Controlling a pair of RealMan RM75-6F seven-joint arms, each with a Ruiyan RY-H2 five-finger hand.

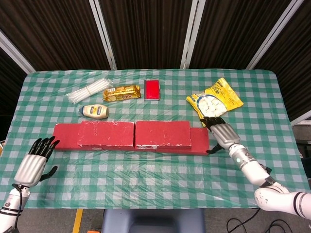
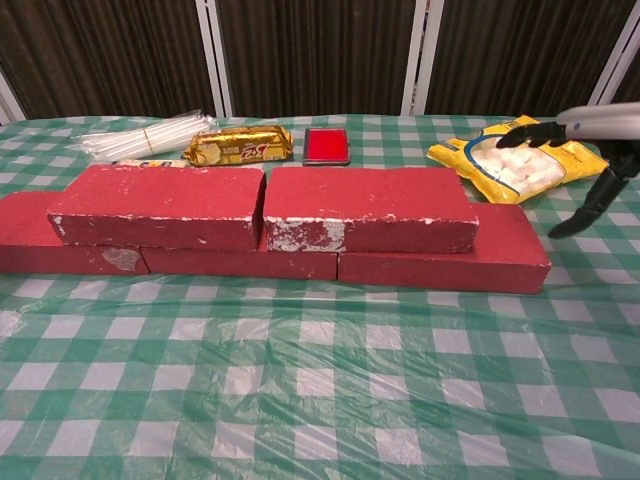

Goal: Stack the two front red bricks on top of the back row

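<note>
Two red bricks lie end to end on top of a lower row of red bricks: the left upper brick (image 1: 107, 133) (image 2: 160, 206) and the right upper brick (image 1: 163, 133) (image 2: 368, 208). The lower row (image 1: 199, 139) (image 2: 500, 262) sticks out at both ends. My right hand (image 1: 221, 132) (image 2: 580, 150) hovers just right of the stack, fingers spread, holding nothing and clear of the bricks. My left hand (image 1: 36, 156) is open near the table's front left corner, in the head view only.
Behind the bricks lie a mayonnaise bottle (image 1: 95, 111), a bundle of white straws (image 1: 88, 91), a gold biscuit pack (image 1: 121, 92), a red tin (image 1: 152, 89) and a yellow snack bag (image 1: 215, 99). The green checked cloth (image 1: 146, 174) covers the table.
</note>
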